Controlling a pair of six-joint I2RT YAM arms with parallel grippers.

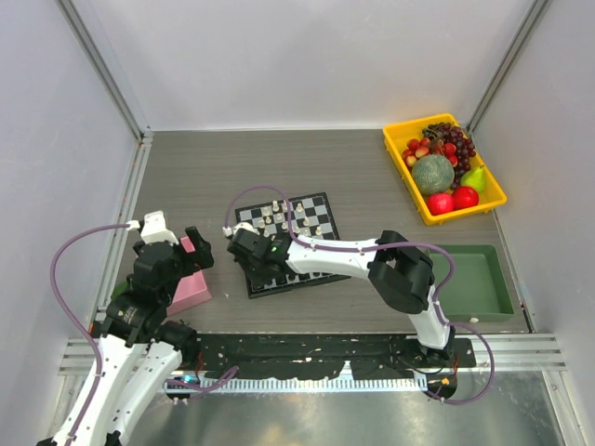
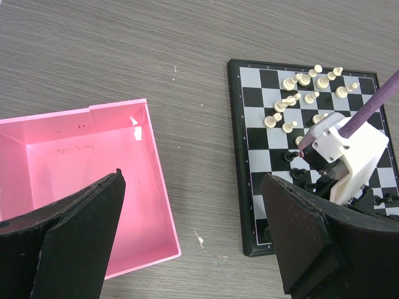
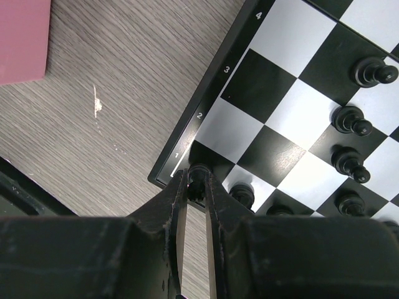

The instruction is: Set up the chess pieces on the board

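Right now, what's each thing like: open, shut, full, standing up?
left claw: wide open, holding nothing, over the pink box.
right claw: shut on a black chess piece at the board's corner.
pink box: open on top, no pieces showing inside.
board: lying flat.
white pieces: standing upright at the far end.
yellow tray: full of fruit.
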